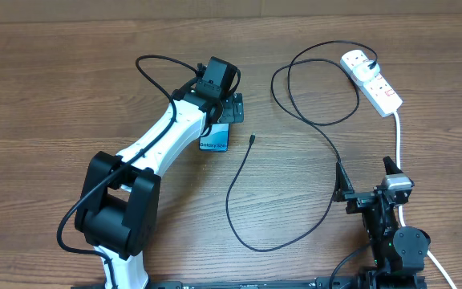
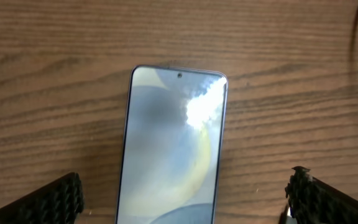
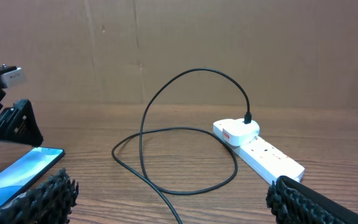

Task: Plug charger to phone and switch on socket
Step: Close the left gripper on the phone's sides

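Left wrist view: we are seeing the phone [image 2: 173,149] lying flat and screen up on the wooden table [image 2: 55,74], between the two fingers [image 2: 51,199] of the left gripper [image 2: 185,202]. Its camera-hole end is pointing away from them. The fingers are standing wide apart, and neither is touching the phone.

Overhead: we are noting the charger [image 1: 239,217] trailing loose across the table. Its connector tip [image 1: 251,138] is lying near the left gripper's fingers, apart from the phone. Its far end is sitting in the socket [image 1: 373,80].

Right wrist view: the right gripper [image 3: 179,205] is holding nothing, fingers spread wide. The socket is lying ahead of its right finger, with the charger looping ahead of the gap between both. We cannot tell the switch position.
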Controlling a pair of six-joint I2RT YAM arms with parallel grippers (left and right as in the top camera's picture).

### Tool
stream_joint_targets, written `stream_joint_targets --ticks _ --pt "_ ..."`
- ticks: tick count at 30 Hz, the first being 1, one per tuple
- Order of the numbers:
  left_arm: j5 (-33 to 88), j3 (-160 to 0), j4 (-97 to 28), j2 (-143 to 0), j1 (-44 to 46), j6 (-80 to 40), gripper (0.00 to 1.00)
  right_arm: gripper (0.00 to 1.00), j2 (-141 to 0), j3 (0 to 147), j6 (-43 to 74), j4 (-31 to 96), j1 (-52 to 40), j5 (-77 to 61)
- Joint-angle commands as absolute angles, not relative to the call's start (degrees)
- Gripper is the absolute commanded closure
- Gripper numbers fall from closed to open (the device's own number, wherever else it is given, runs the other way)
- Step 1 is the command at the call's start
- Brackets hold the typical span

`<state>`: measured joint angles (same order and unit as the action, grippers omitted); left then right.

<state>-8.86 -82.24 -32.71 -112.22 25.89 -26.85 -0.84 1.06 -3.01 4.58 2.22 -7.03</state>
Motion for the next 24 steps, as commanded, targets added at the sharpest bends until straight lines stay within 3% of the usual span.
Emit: stream_joint_targets --ticks 1,24 --pt "-9.65 -82.98 -32.08 -113.16 25.76 -27.07 0.0 0.0 -0.23 0.49 -3.09 4.38 2.33 -6.48" --pt "-9.21 -83.0 -34.89 -121.16 25.19 -24.23 0.0 0.0 -0.23 0.49 -3.09 4.36 2.33 -6.48"
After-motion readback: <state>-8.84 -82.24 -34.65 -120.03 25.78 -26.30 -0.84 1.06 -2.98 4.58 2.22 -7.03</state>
